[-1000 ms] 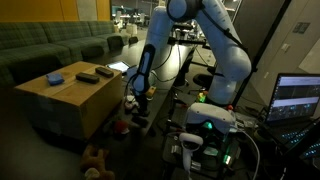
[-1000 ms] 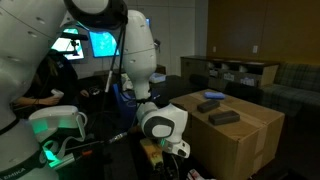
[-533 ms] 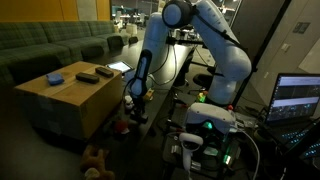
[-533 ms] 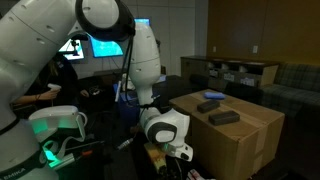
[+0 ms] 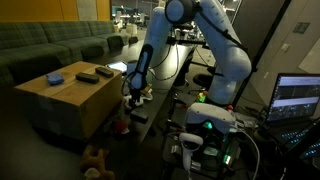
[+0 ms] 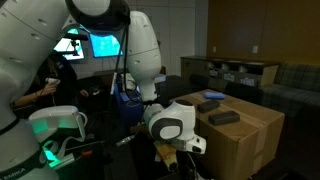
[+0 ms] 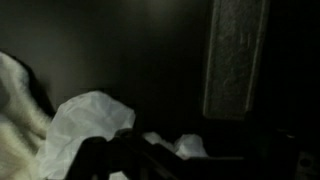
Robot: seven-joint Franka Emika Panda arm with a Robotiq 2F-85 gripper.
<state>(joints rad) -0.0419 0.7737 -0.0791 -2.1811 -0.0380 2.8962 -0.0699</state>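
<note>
- Lying under the camera in the wrist view, the white crumpled material [image 7: 90,125] fills the lower left of that view. The surface that bears it is too dark to tell.
- Gripper [image 5: 133,103]: hangs low, pointing down, just beside the end of the cardboard box [image 5: 65,100].
- Gripper state: one finger [image 7: 125,148] shows in the wrist view with a bare gap beside it. The jaws stand apart and hold nothing, right at the white material.
- Box top: carries a blue item [image 5: 55,78] and two dark items [image 5: 88,77], well apart from the gripper.
- Table: a brown plush toy [image 5: 95,157] lies in front of the box.
- Background: a green sofa [image 5: 50,45] stands behind the box, and a lit laptop [image 5: 298,98] sits at the far side.
</note>
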